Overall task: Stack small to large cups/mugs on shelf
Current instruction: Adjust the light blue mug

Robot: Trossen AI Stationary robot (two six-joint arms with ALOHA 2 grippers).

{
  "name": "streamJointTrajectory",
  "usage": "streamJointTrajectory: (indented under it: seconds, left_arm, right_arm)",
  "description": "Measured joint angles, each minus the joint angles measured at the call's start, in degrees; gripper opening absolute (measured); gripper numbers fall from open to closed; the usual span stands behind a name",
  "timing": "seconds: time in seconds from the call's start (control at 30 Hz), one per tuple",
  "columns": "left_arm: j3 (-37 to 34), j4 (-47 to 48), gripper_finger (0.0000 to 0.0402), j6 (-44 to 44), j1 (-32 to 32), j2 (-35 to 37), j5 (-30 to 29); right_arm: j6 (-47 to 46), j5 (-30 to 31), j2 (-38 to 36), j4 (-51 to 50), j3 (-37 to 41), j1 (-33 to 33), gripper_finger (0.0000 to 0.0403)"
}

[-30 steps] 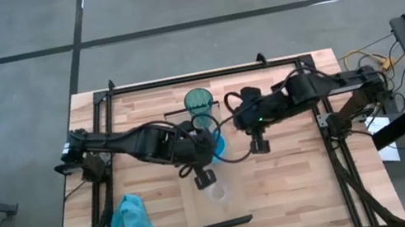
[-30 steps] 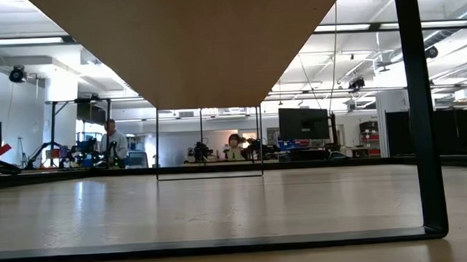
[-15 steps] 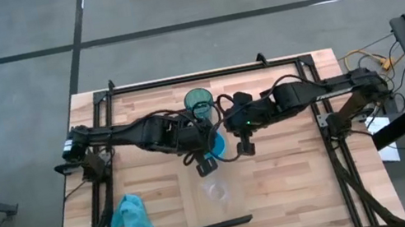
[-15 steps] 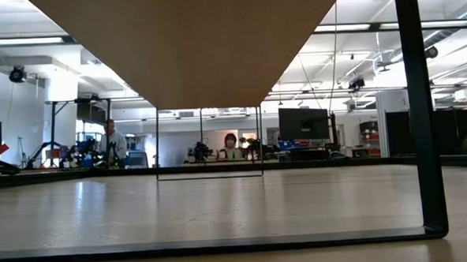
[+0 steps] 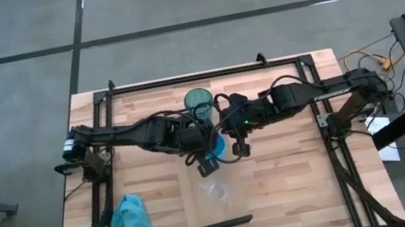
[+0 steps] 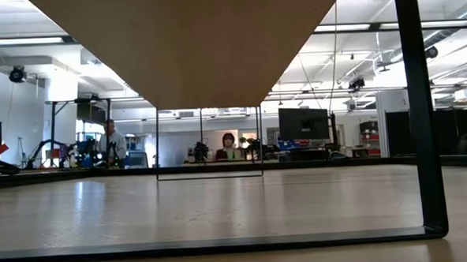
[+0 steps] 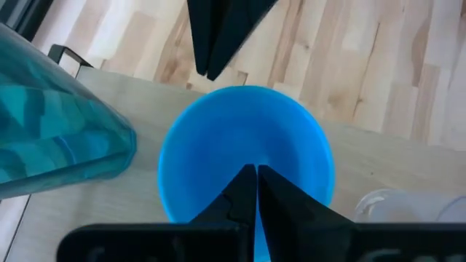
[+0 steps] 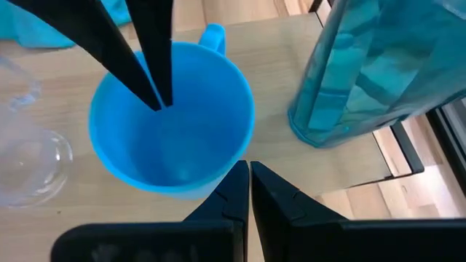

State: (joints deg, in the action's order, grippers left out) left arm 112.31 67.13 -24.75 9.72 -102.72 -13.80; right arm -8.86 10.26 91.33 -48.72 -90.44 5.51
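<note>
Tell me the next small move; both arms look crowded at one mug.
Probably back the right gripper off the blue mug. Its shut tips sit at the rim beside the teal tumbler, while the left gripper's shut tips reach into the same mug.

bright, even overhead light — soft shadows, sharp.

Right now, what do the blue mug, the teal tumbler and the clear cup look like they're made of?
Blue mug: probably plastic, opaque, evenly coloured with a soft sheen. Teal tumbler: translucent, likely plastic; the surface behind shows through its tinted wall. Clear cup: thin and see-through, likely plastic, though glass can't be ruled out.
</note>
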Motion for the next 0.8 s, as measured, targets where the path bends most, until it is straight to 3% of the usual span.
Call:
streamJointTrajectory:
  seconds: [0.23, 0.8]
  left_arm:
    - [-3.38, -1.8, 0.0, -0.37, 0.0, 0.0, 0.33]
    - [-3.84, -2.1, 0.0, 0.0, -0.27, 0.0, 2.35]
  right_arm:
    - [-0.16, 0.26, 0.0, 0.12, 1.52, -0.88, 0.0009]
    - [-2.15, -1.72, 0.0, 5.99, 6.91, -1.43, 0.0008]
